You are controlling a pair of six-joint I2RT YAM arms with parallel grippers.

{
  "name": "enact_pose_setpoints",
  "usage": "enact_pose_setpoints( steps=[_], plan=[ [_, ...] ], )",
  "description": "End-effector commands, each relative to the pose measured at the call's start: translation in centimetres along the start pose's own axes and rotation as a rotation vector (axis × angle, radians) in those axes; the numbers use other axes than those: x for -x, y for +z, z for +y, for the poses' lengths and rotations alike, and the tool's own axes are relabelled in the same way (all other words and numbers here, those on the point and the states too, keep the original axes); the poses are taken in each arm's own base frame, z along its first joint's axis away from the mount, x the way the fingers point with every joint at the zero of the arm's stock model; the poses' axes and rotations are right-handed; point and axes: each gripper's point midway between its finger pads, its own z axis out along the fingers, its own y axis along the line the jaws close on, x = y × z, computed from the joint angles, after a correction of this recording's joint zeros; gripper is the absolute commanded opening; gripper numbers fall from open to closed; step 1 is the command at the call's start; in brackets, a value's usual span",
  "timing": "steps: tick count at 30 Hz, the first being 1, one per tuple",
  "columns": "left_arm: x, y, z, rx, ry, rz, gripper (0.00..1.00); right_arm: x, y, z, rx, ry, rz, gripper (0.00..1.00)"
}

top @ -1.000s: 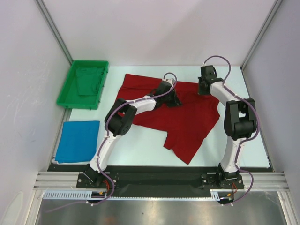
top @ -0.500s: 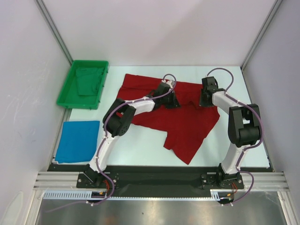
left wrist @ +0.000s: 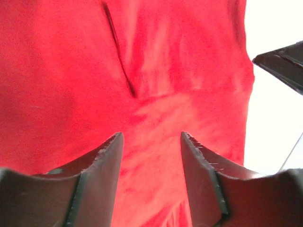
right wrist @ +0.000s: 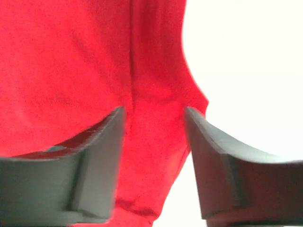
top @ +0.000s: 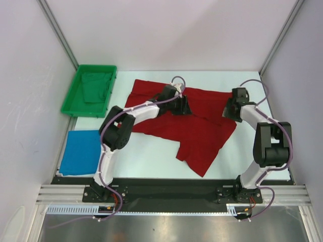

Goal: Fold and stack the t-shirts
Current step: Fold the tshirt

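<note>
Left end effector (left wrist: 150, 137) and right end effector (right wrist: 154, 111) are positioned open over the red t-shirt (top: 202, 136), spread rumpled on the desk (top: 151, 161); the blue t-shirt (top: 83, 151) lies folded near-left. Grasping is judged in hand; closure on cloth is required next.

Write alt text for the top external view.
A red t-shirt lies unfolded at centre, with the left gripper and right gripper low over its far part. A folded blue t-shirt lies near left; a green tray holds green cloth.

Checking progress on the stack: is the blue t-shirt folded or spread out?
Folded: the blue t-shirt lies as a compact rectangle with no sleeves showing.
</note>
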Motion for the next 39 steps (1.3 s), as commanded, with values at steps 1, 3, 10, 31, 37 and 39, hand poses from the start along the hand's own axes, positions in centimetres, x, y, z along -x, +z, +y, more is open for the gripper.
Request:
enact_pose_setpoints(
  steps=[1, 3, 10, 31, 37, 39],
  plan=[
    [8.2, -6.6, -0.5, 0.006, 0.115, -0.181, 0.58, 5.8, -1.0, -0.3, 0.090, 0.100, -0.154, 0.66],
    [11.2, -8.4, 2.0, 0.030, 0.138, -0.232, 0.61, 7.5, -0.5, 0.3, 0.141, 0.110, -0.175, 0.76],
    [18.6, -11.8, 13.0, 0.209, 0.155, -0.322, 0.64, 12.5, 3.8, 0.8, 0.224, 0.090, -0.164, 0.88],
    [23.6, -12.8, 29.9, 0.455, -0.118, -0.528, 0.54, 15.5, 10.8, 0.1, 0.358, 0.112, -0.150, 0.84],
    [24.3, -12.1, 31.4, 0.432, -0.194, -0.554, 0.57, 15.4, 11.1, 0.3, 0.366, 0.109, -0.136, 0.82],
    [24.6, -11.7, 32.0, 0.413, -0.234, -0.555, 0.57, 15.4, 11.2, 0.2, 0.361, 0.108, -0.138, 0.81]
  ],
)
